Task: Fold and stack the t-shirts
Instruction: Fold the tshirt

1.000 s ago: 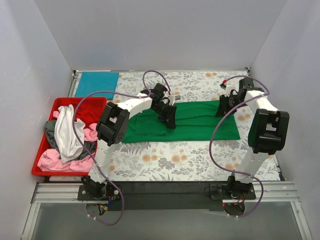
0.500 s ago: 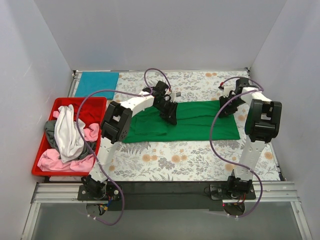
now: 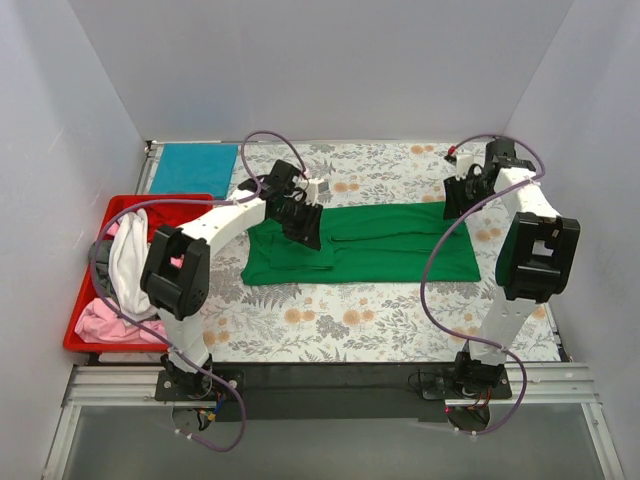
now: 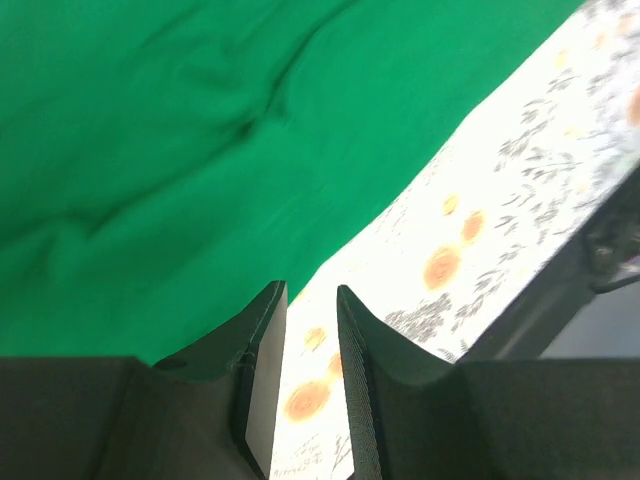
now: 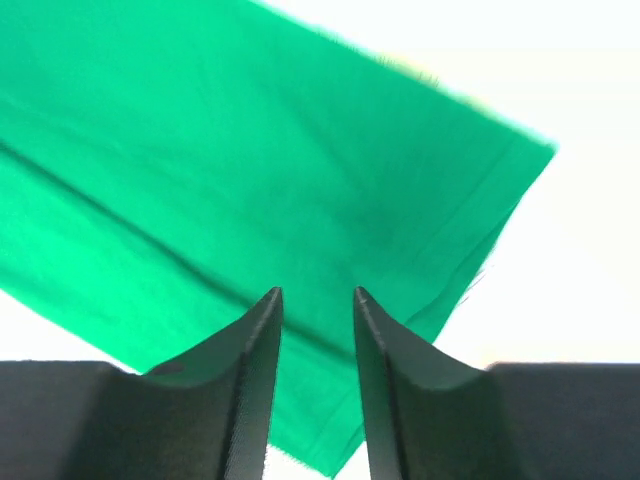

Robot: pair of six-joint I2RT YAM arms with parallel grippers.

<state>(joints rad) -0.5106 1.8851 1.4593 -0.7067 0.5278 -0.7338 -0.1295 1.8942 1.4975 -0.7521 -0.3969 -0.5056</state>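
- Two arms work here, the left arm [image 3: 225,215] and the right arm [image 3: 530,250], each with one gripper.
- I count five t-shirts in all.
- One green t-shirt [image 3: 400,245] lies spread flat on the floral table cloth [image 3: 350,320], stretched left to right in the middle of the table.
- One teal-blue t-shirt [image 3: 195,168] lies flat at the far left corner, well apart from the green one.
- One red tray [image 3: 135,205] at the left holds a heap of three: a white t-shirt [image 3: 125,260] on top, a pink t-shirt [image 3: 100,320] at the near end and a dark grey t-shirt [image 3: 97,252] at the left rim.
- The left gripper [image 4: 310,290] hangs over the green shirt's left part. Its fingers stand a narrow gap apart with only table cloth showing between them, gripping nothing.
- The right gripper [image 5: 318,292] hangs above the green shirt's far right corner, its fingers slightly parted and holding nothing.
- Compared with a second ago, the left arm has swung leftward, carrying its gripper from mid-shirt toward the left end.
- The right gripper has drawn back toward the far edge, and the green shirt lies much as it did.
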